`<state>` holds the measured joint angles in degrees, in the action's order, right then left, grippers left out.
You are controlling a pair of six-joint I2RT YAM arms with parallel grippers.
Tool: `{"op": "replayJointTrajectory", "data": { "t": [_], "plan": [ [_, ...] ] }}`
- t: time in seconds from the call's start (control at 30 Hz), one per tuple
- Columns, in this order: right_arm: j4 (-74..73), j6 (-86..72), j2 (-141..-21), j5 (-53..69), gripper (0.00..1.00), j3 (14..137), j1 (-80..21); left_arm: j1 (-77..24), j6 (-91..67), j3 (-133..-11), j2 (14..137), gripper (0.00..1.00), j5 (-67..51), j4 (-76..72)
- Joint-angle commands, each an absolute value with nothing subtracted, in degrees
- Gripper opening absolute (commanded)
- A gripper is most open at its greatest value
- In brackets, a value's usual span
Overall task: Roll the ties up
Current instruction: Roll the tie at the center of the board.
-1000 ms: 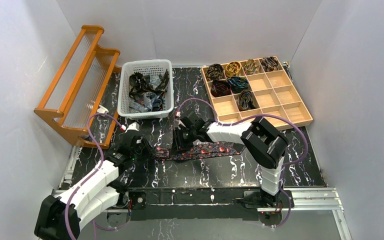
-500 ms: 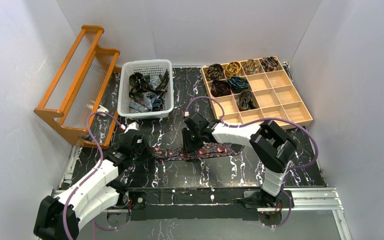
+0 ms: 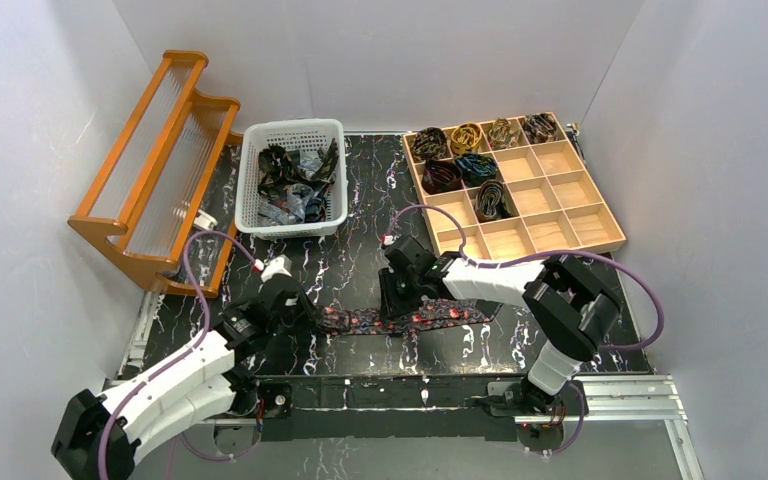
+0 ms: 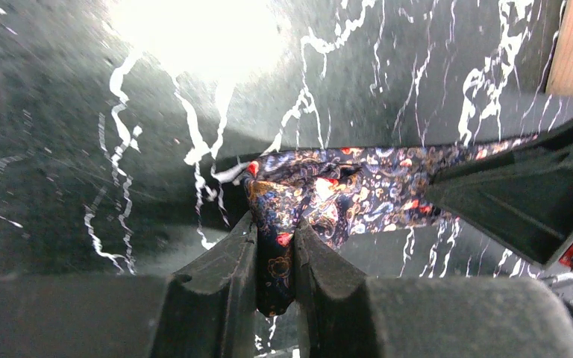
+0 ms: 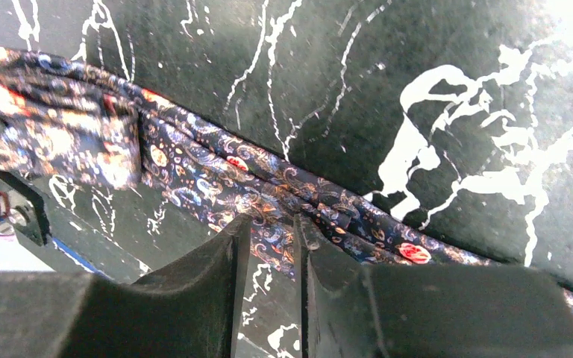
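**Top view.** One dotted tie (image 3: 440,314), dark with red-pink spots, lies flat on the near part of the table (image 3: 360,200) and runs from 9 to 3 o'clock. The left hand (image 3: 310,315) is at its 9 o'clock end, and the right hand (image 3: 400,310) is set down about mid-length. Other ties sit as a loose heap in the white basket (image 3: 252,190) at 11 o'clock and as finished coils in the wooden tray (image 3: 560,157) at 1 o'clock.

**Left wrist view.** The left hand (image 4: 274,250) is closed narrow on the folded end of the dotted tie (image 4: 373,186). The fabric is bunched between the fingers (image 4: 227,265).

**Right wrist view.** The right hand (image 5: 272,227) is narrow, with its tips down at the strip's doubled layers (image 5: 194,179). Whether it pinches or merely presses, I cannot tell.

**Handling, by my reckoning.** Light, limp and thin, probably slick, with no stiffness to keep a coil unaided. It is best taken at the narrow end, with the rest of the run held taut.
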<state>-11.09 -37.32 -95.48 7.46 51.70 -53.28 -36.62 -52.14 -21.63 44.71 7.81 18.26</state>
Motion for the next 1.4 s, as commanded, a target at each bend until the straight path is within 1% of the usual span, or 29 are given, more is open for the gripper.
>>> {"op": "replayJointTrajectory", "data": {
  "t": [0.0,0.13,0.2,0.27,0.4,0.5,0.63,0.83,0.97,1.27,1.3,1.37],
  "plan": [
    [-20.0,-36.1,-94.2,3.5,0.37,50.6,-53.4,-44.3,-60.0,-20.4,44.8,0.00,15.8,19.2],
    [-19.9,-35.3,-92.2,4.9,0.41,53.8,-53.4,-46.8,-59.8,-21.7,46.4,0.00,20.0,19.9],
    [-18.8,-35.9,-90.8,6.4,0.47,54.7,-53.4,-46.9,-59.2,-22.7,46.4,0.00,20.9,20.8],
    [-16.2,-37.2,-89.5,8.9,0.51,54.6,-53.4,-46.8,-59.2,-23.4,46.5,0.00,21.7,21.6],
    [-8.5,-41.5,-88.5,14.8,0.52,53.4,-54.3,-46.8,-59.4,-23.9,46.8,0.00,23.0,23.4],
    [-4.1,-44.3,-90.4,17.1,0.53,53.4,-55.9,-46.8,-58.7,-24.2,46.8,0.00,23.1,23.8],
    [1.0,-47.8,-94.0,18.2,0.53,54.2,-57.6,-46.9,-57.8,-24.3,47.2,0.00,22.4,23.9],
    [4.7,-50.0,-100.6,19.4,0.48,56.1,-58.1,-46.8,-56.9,-24.8,47.2,0.00,22.4,24.5],
    [4.0,-49.5,-102.8,19.4,0.43,58.0,-58.1,-46.8,-56.6,-25.0,47.2,0.00,22.2,24.7],
    [2.4,-49.2,-103.2,17.5,0.43,59.0,-58.5,-46.8,-56.4,-25.3,47.6,0.00,22.5,25.0],
    [1.9,-49.1,-103.9,17.1,0.43,59.3,-58.5,-46.8,-56.4,-25.5,47.9,0.00,22.5,25.0],
    [0.8,-48.8,-105.6,16.8,0.39,60.2,-58.5,-46.8,-56.0,-25.9,48.3,0.00,22.3,25.0]
  ]
}}
